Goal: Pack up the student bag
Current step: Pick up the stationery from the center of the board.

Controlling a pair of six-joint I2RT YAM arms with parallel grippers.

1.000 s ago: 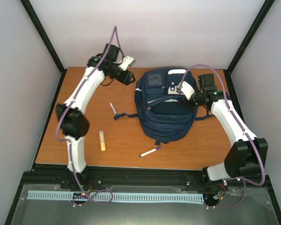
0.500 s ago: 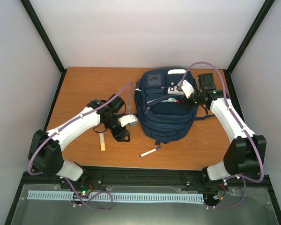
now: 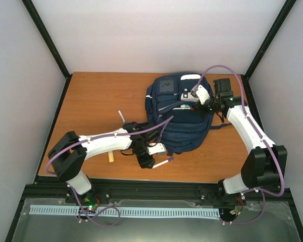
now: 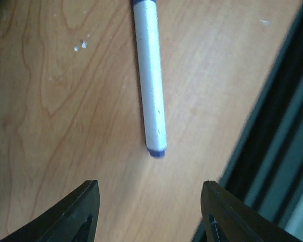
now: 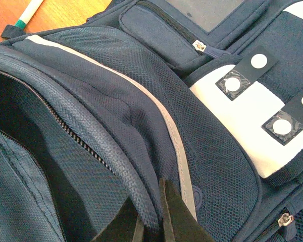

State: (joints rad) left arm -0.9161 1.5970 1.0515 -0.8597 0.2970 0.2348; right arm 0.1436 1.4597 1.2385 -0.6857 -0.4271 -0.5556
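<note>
- The student bag (image 3: 179, 123) lies flat on the far right half of the table (image 3: 91, 96), its top end near the far edge.
- It is seen as navy blue mesh-textured fabric (image 5: 207, 151), crossed by a thin pale reflective stripe (image 5: 164, 118). A white patch (image 5: 247, 131) is held under dark tabs with round snaps.
- A compartment is held agape; its piped rim with a zip (image 5: 65, 126) is shown by the right wrist view, with dark cloth inside.
- That rim is pinched between the fingers of the right gripper (image 5: 147, 194), which are pressed together on the cloth; from above, this gripper (image 3: 196, 104) is seen over the bag's right upper part.
- A white pen (image 3: 121, 117) lies just left of the bag, beside a dark strap end.
- Bare wood is seen across the far left of the table, bounded by pale walls (image 3: 20, 75) at both sides and the back.
- A yellow stick (image 3: 111, 158) is partly hidden under the left arm.
- A white marker (image 3: 162, 163) with dark ends lies near the bag's bottom end, close to the table's near edge.
- The left gripper (image 3: 150, 162) is held over the marker's near end, its fingers spread wide (image 4: 149, 186) and touching nothing; the marker (image 4: 150, 85) lies just beyond them.
- The black frame (image 4: 272, 151) at the near edge runs just beside the marker.
</note>
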